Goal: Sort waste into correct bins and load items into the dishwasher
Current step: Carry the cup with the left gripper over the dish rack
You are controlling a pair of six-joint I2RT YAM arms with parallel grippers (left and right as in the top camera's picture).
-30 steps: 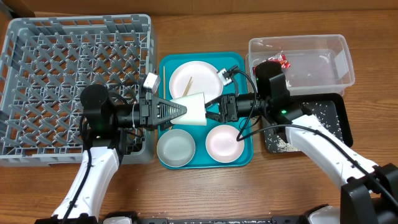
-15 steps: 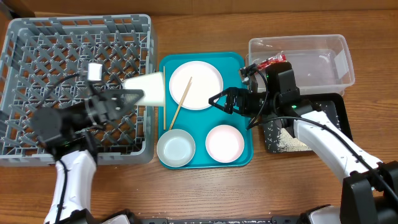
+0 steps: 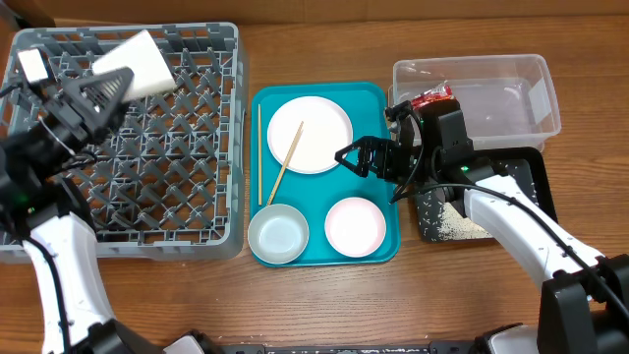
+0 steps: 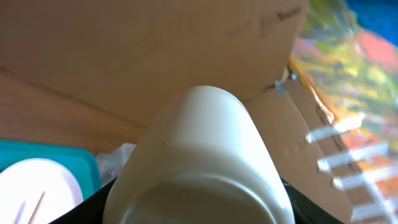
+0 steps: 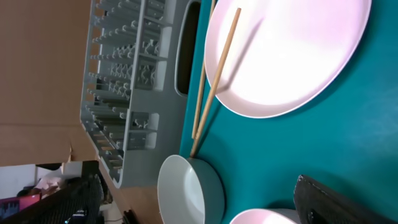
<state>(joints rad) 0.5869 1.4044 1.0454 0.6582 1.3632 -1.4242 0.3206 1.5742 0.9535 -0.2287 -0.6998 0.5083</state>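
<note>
No writing can be read anywhere. The cardboard (image 4: 124,50) in the left wrist view carries a faint dark mark near its upper edge, too blurred to make out. Any print on the red snack wrapper (image 3: 429,98) in the clear tub (image 3: 511,67) is too small to tell.

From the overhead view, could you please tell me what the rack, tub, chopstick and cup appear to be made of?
Rack: moulded grey plastic, matte, judging by its uniform lattice walls and pegs.
Tub: clear plastic, glossy, with see-through walls and highlights.
Chopstick: wood or bamboo, looks unfinished; it is pale tan and thin.
Cup: opaque white, smooth with a soft sheen. It could be plastic or ceramic; I can't tell which.
</note>
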